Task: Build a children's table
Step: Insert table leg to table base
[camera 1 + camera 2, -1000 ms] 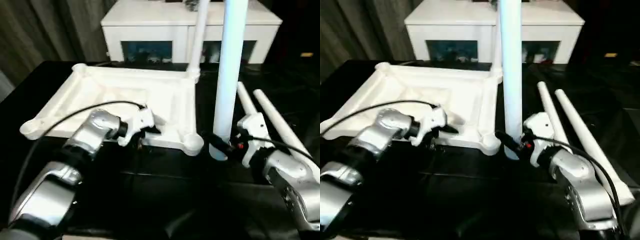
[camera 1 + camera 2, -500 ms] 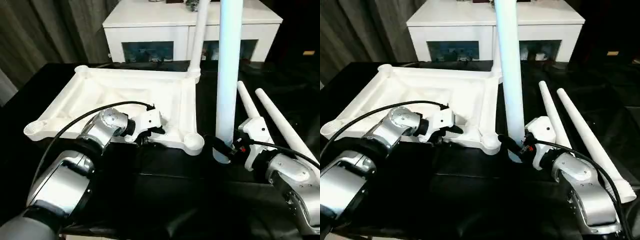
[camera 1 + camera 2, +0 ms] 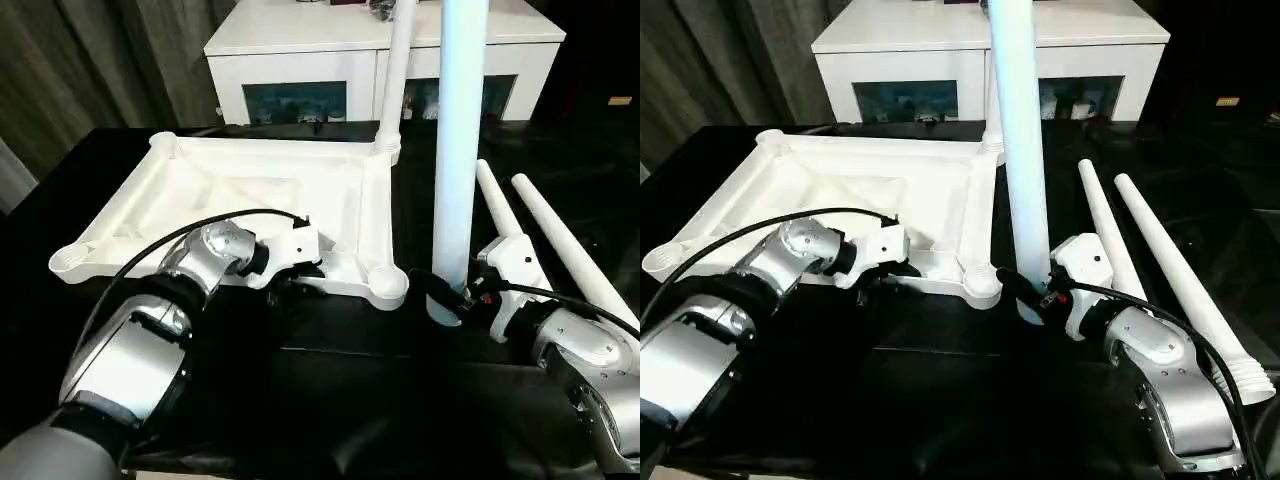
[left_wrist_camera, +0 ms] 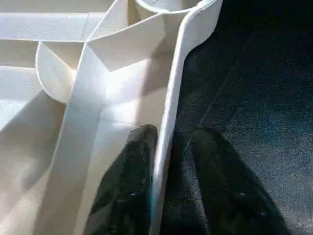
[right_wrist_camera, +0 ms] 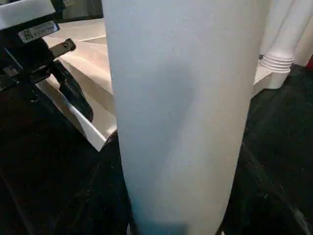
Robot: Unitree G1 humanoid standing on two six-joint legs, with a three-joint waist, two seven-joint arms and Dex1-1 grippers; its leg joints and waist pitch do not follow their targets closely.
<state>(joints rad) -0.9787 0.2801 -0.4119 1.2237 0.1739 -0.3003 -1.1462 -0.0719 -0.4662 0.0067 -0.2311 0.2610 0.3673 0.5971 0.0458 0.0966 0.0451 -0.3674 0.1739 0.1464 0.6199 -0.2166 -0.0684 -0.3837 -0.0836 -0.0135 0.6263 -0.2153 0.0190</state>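
Observation:
The children's table top [image 3: 215, 190] lies upside down on the black surface, ribbed underside up. One white leg [image 3: 395, 80] stands upright in its far right corner socket. My left gripper [image 4: 168, 156] is at the near rim, one black finger [image 4: 134, 186] inside the rim and the other outside. They stand close to the rim, with a narrow gap on the outer side. My right gripper [image 3: 445, 295] is shut on the lower end of a second leg [image 3: 458, 150]. It holds that leg upright just right of the near right corner socket [image 3: 385, 285]. Two more legs [image 3: 545, 235] lie flat on the right.
A white low cabinet [image 3: 300, 50] with dark glass openings stands behind the work surface. Grey curtains [image 3: 90, 70] hang at the back left. A black cable [image 3: 170, 240] loops over my left forearm. The black surface [image 3: 330, 400] spreads out in front of the table top.
My left gripper's fingers have drawn much closer together around the near rim of the table top. The right gripper still holds the upright leg in the same place.

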